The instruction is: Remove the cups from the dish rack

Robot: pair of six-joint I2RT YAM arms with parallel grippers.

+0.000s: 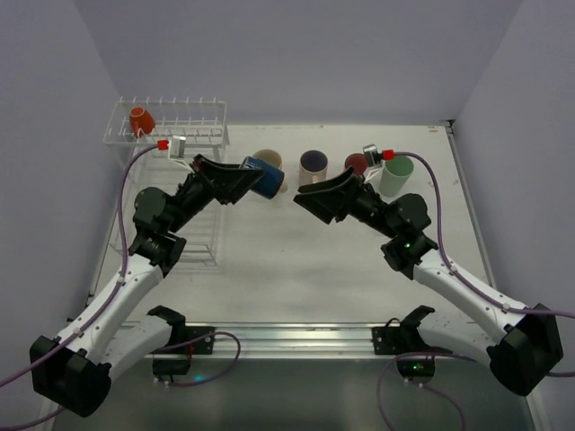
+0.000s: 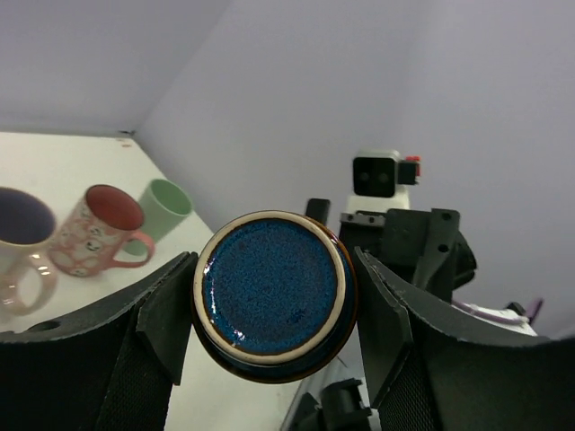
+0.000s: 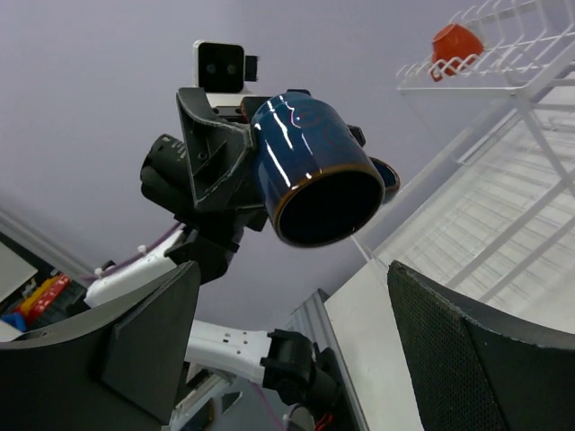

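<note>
My left gripper (image 1: 259,177) is shut on the small dark blue mug (image 1: 266,174) and holds it sideways in the air above the table, right of the dish rack (image 1: 171,121). In the left wrist view the mug's blue base (image 2: 272,294) sits between both pads. My right gripper (image 1: 304,195) is open and empty, facing the mug's dark mouth (image 3: 328,206) with a gap between. The small orange mug (image 1: 139,119) sits on the rack's upper shelf and also shows in the right wrist view (image 3: 454,40). The rack's lower wire tray (image 1: 205,235) holds no mug that I can see.
Four larger mugs stand in a row at the back of the table: cream (image 1: 267,157), partly behind the blue mug, pale with purple inside (image 1: 313,163), pink with red inside (image 1: 356,163) and light green (image 1: 396,176). The walls close in on three sides.
</note>
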